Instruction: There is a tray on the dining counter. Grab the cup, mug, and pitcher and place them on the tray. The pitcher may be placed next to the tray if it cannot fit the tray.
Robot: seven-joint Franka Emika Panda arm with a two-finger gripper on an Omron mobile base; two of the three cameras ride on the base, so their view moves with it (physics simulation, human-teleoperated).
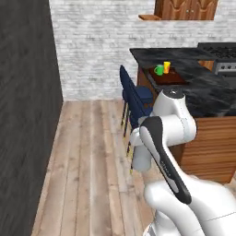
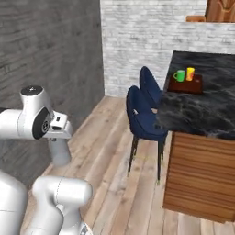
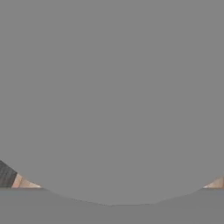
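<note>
The pale grey pitcher (image 1: 141,159) (image 2: 60,155) hangs upright under my hand, above the wooden floor and well short of the dining counter (image 1: 209,94) (image 2: 202,112). My gripper (image 1: 139,143) (image 2: 59,139) is shut on the pitcher's top, and its fingers are hidden. In the hand view the pitcher (image 3: 112,96) is a close grey surface. The dark reddish-brown tray (image 1: 177,79) (image 2: 189,88) lies near the counter's far end. On it stand a green mug (image 1: 159,70) (image 2: 179,75) and a yellow cup (image 1: 167,67) (image 2: 190,73), side by side.
Two dark blue chairs (image 1: 134,99) (image 2: 144,114) stand along the counter's left side. A dark wall (image 1: 25,115) runs along the left, and a white brick wall (image 1: 97,41) closes the far end. A stove (image 1: 221,57) sits behind the counter.
</note>
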